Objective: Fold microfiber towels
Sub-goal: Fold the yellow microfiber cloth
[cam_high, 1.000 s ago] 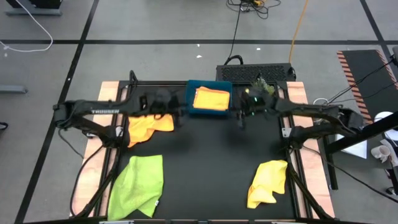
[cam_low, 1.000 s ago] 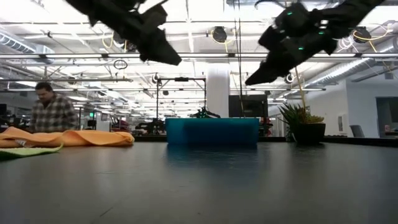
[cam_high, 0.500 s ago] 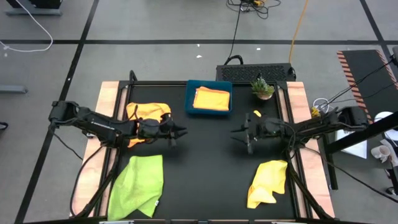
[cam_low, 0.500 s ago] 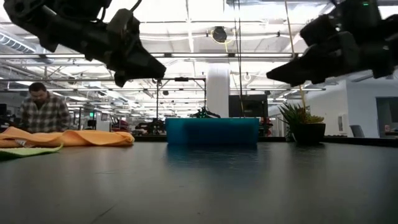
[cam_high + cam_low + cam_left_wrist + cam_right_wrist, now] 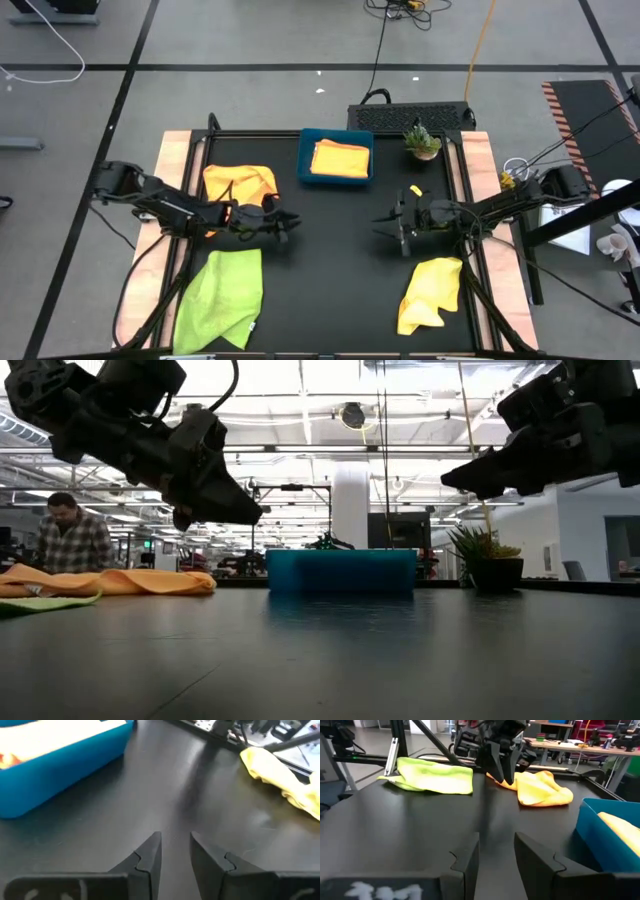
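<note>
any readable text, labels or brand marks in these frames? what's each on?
None can be read.
White lettering on the left wrist housing, behind the left gripper: blurred, unreadable.
White lettering on the right wrist housing, behind the right gripper: blurred, unreadable.
Rigid blue rectangular tray, orange microfiber towel, lime green microfiber towel, yellow microfiber towel: no markings visible.

We see a wide dark table point(image 5: 330, 660) with a bright blue box-shaped tray point(image 5: 341, 572) standing at its far side. On the left lies a soft orange cloth point(image 5: 120, 581), and a bit of a lime green cloth point(image 5: 45, 603) is just in front of it. A small spiky green plant in a dark pot point(image 5: 490, 563) stands right of the tray. Two dark robot grippers hang high above the table: the left gripper point(image 5: 245, 515) and the right gripper point(image 5: 458, 475) (both hold nothing). Far back, a person in a checked shirt point(image 5: 68, 538) is in the room.
</note>
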You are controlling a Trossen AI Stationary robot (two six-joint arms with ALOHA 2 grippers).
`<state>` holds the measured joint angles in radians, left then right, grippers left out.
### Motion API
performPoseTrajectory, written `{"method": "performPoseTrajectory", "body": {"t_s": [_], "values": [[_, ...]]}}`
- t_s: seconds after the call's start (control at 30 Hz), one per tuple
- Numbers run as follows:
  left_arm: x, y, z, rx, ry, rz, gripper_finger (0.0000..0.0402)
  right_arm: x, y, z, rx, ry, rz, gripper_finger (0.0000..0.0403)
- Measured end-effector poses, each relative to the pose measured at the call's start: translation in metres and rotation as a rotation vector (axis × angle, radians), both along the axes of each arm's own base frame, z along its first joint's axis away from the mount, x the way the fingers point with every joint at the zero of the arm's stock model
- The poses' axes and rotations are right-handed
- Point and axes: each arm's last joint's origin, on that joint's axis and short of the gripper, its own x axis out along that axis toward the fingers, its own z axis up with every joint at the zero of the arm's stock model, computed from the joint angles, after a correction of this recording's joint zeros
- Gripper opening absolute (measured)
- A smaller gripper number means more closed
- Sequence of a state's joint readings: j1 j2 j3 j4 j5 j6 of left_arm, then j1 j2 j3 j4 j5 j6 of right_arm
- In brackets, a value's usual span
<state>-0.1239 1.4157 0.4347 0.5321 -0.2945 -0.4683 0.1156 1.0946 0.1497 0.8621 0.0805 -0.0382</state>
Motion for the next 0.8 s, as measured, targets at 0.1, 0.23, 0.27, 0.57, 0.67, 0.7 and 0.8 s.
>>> {"method": "performPoseTrajectory", "body": {"t_s": [0.1,0.23,0.27,0.57,0.67,0.7,0.8], "values": [[0.000,-0.002,-0.001,0.009,0.010,-0.016,0.0099,0.000,0.000,0.000,0.004,-0.002,0.000,0.0114],[0.000,-0.002,-0.001,0.040,0.015,-0.029,0.0099,0.000,0.000,0.000,0.008,-0.002,0.002,0.0114],[0.000,-0.001,-0.001,0.046,0.013,-0.029,0.0099,0.000,0.000,0.000,0.005,-0.002,0.004,0.0114],[0.003,0.009,0.004,0.090,-0.032,-0.009,0.0099,0.001,0.000,0.009,-0.001,-0.081,0.006,0.0114],[0.005,0.010,0.008,0.094,-0.070,-0.013,0.0099,0.004,0.000,0.016,-0.006,-0.107,0.007,0.0114],[0.005,0.011,0.009,0.101,-0.080,-0.021,0.0099,0.006,0.001,0.018,-0.008,-0.101,0.011,0.0114],[0.006,0.010,0.013,0.111,-0.121,-0.029,0.0099,0.012,0.003,0.026,-0.009,-0.052,0.058,0.0114]]}}
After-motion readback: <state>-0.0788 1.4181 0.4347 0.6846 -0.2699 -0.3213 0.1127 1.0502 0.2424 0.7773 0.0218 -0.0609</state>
